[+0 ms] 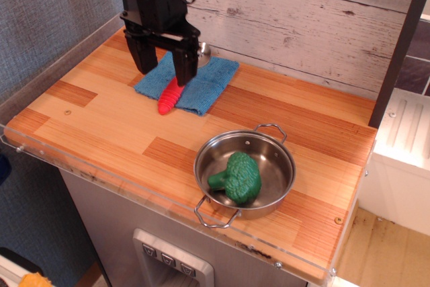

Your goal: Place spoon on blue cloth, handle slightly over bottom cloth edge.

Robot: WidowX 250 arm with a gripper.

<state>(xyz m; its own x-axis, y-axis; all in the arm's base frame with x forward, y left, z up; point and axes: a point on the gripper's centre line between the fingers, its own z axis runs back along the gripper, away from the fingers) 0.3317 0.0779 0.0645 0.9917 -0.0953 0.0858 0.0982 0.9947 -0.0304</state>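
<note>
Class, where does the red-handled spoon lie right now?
The spoon lies on the blue cloth at the counter's back left, below the open claw, its red handle tip past the cloth's near edge.

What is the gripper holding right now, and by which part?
Nothing. The gripper is open above the blue cloth; the spoon lies on it, red handle over the near edge.

Counter: I see a striped light and reddish wooden counter [101, 122] with a clear plastic edge.
Pot: a shiny two-handled steel pot [275, 189] stands near the front right.
Broccoli: a green toy broccoli [236, 177] lies inside it.
Backdrop: a whitewashed plank wall [302, 18] behind.
</note>
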